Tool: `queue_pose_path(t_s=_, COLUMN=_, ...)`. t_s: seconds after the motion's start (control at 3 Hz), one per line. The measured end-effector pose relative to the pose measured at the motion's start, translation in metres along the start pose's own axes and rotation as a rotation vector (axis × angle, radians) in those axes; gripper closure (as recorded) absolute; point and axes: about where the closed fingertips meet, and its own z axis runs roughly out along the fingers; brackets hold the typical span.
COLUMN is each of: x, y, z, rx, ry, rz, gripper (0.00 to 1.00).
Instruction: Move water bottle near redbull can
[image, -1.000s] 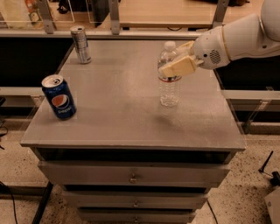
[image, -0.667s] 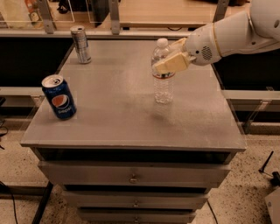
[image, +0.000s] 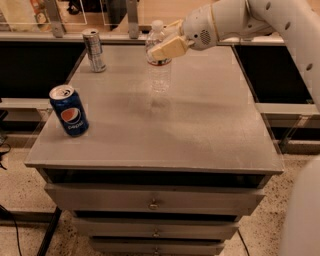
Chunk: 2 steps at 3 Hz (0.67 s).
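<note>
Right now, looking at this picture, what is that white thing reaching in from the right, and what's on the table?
That is a robot arm. At its tip is the gripper, two tan fingers that pinch like tongs; they are closed on the upper part of a clear water bottle, held upright. One camera looks down at a grey table with drawers from its front. A slim silver redbull can stands at the back left, a blue Pepsi can nearer the front left. The job: bring the bottle beside the silver can.
</note>
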Motion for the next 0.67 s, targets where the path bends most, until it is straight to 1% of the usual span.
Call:
queue_pose_path(t_s=0.33, x=-0.025, y=-0.041, z=0.025, rx=0.021, ry=-0.073, rz=-0.002, gripper=1.0)
queue_pose_path(t_s=0.67, x=-0.045, y=-0.069, z=0.036, rx=0.095, ry=-0.121, rz=0.012, gripper=1.0)
